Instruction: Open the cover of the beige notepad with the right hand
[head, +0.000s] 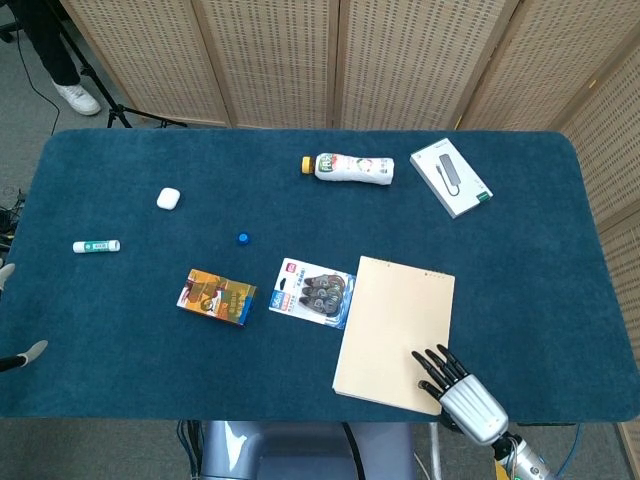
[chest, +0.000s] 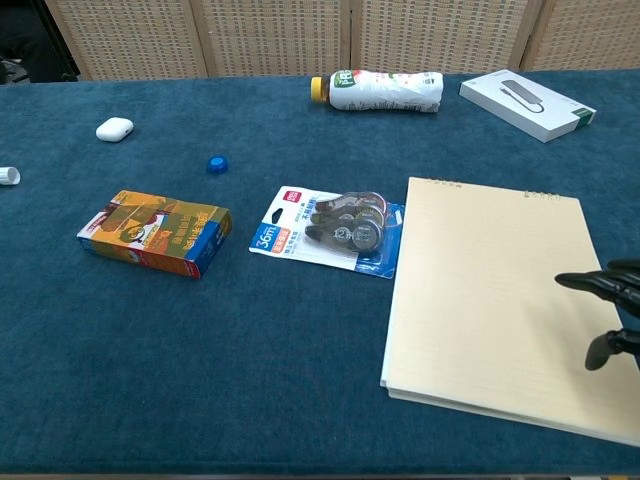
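Observation:
The beige notepad (head: 395, 322) lies flat near the front right of the blue table, its spiral binding on the far edge; in the chest view the notepad (chest: 485, 300) shows its cover down, the near edge looking slightly thick. My right hand (head: 458, 388) reaches in from the front edge with fingers spread, its fingertips (head: 428, 362) over the pad's near right corner. In the chest view the right hand (chest: 612, 312) shows only dark fingertips at the right border. Of my left hand (head: 22, 356), only spread fingertips show at the far left edge, holding nothing.
A correction tape pack (head: 314, 291) lies just left of the pad, touching or nearly so. An orange box (head: 216, 297), blue cap (head: 242, 238), earbud case (head: 167, 198) and glue stick (head: 96, 246) lie further left. A bottle (head: 350, 168) and white box (head: 451, 177) sit at the back.

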